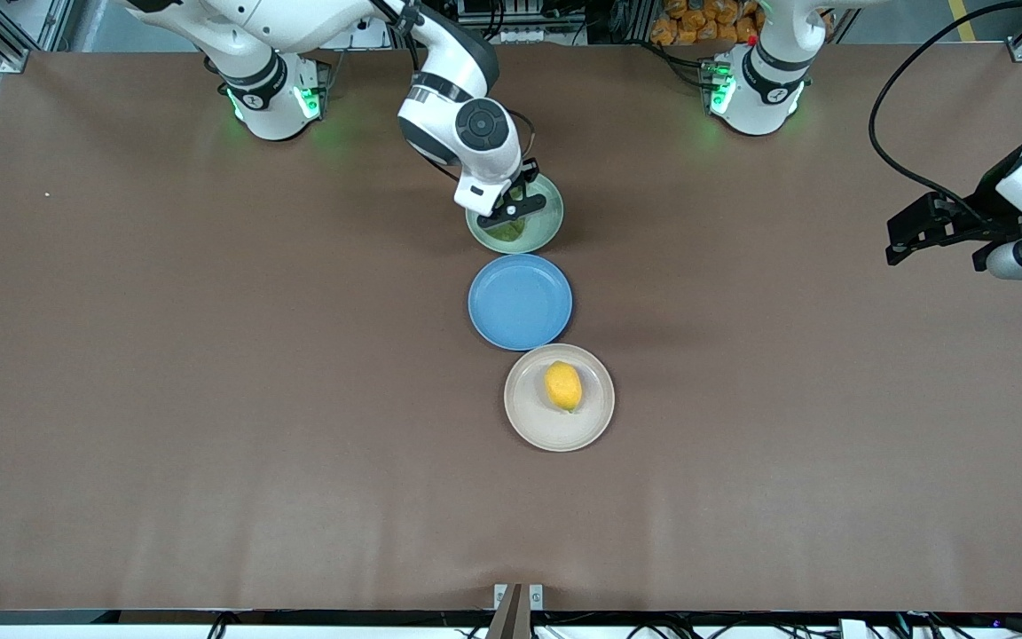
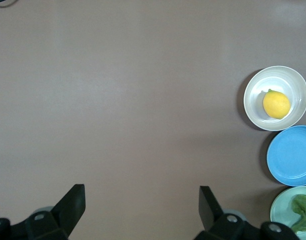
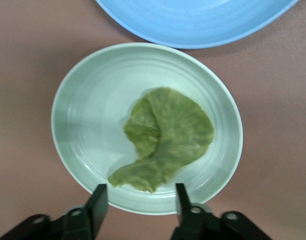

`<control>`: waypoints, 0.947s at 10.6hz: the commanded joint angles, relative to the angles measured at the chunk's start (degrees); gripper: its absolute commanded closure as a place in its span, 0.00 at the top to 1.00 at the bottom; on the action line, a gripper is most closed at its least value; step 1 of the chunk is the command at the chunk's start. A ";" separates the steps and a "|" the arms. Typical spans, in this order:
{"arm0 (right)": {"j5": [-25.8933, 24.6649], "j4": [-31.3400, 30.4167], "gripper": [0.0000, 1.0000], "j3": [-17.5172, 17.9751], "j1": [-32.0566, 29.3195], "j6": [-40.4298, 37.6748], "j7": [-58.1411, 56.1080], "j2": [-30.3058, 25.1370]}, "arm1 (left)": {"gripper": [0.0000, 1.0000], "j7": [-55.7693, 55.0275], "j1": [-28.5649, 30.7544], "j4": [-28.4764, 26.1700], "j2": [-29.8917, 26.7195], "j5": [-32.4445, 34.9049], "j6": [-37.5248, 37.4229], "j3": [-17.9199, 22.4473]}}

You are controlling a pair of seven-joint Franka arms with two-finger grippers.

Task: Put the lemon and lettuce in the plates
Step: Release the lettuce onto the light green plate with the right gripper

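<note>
the lettuce lies loose in the mint green plate, mostly hidden under the right tool in the front view – the right wrist view shows it whole, fingers parted above it, nothing grasped. the lemon sits in the beige plate, nearest the front camera, the blue plate between. the left tool waits wide open over bare bench at its arm's end, partly cut off.

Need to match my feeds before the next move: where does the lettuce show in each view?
Front view: the lettuce lies in the mint plate, under the right hand, mostly hidden.
Left wrist view: the lettuce is cut by the picture's edge, in the mint plate.
Right wrist view: the lettuce is central, in the mint plate.
Shared landmark: the blue plate beside it.
</note>
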 commanded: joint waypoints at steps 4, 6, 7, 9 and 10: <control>-0.16 5.58 1.00 2.69 -5.48 -6.53 0.68 0.18 | 1.00 0.94 0.82 -0.93 -1.22 -0.53 -0.52 -0.04; -0.16 8.21 1.00 2.69 -9.34 -11.64 0.68 -0.17 | 1.00 0.94 0.82 -0.93 -1.22 -0.53 -0.52 0.04; -0.25 9.71 1.00 2.61 -11.28 -14.10 0.59 -0.08 | 1.00 0.85 0.82 -0.84 -1.22 -0.53 -0.52 0.04; -0.69 12.61 1.00 2.26 -14.79 -18.67 0.68 -0.08 | 1.00 1.11 1.08 -0.84 -1.13 -0.53 -0.52 0.04; -0.86 13.49 1.00 2.17 -17.07 -19.91 0.59 0.01 | 1.00 1.20 1.08 -0.93 -1.13 -0.53 -0.52 0.04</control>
